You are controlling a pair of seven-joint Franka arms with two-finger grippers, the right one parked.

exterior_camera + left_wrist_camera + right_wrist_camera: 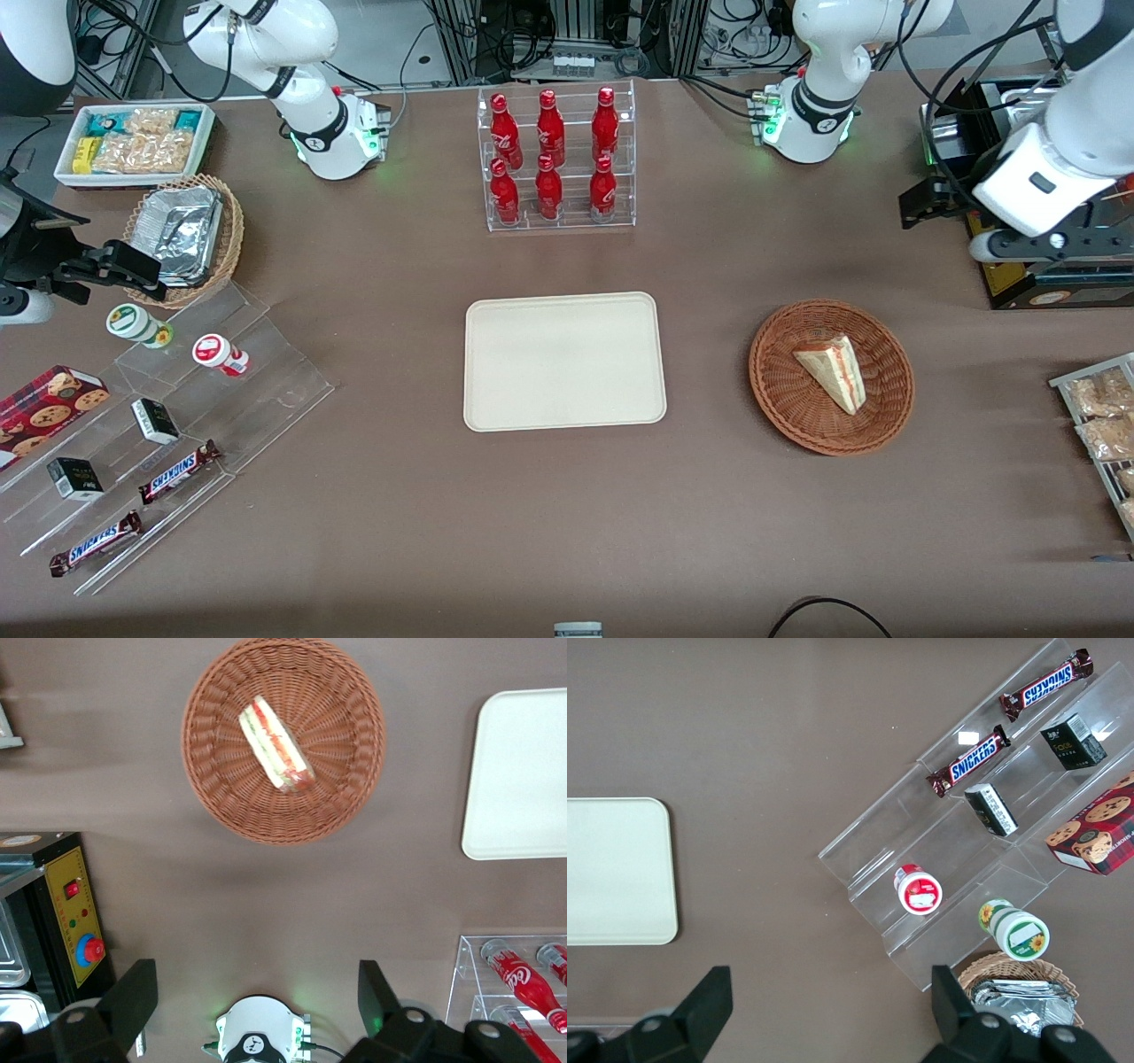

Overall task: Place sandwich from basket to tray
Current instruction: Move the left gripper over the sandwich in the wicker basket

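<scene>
Sandwich (833,372) lying flat in basket (780,390), on tabletop (567,514). Tray (564,361) bare, beside basket, toward parked arm. Six red bottles (551,155) standing in clear rack (483,159), farther from camera than tray. Hand (257,992) open, gripping nothing, high above tabletop near basket.

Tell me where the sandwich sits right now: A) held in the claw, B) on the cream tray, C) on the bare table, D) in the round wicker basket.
D: the sandwich lies in the wicker basket, the tray is bare, and the claw hangs open, clear of it.
</scene>
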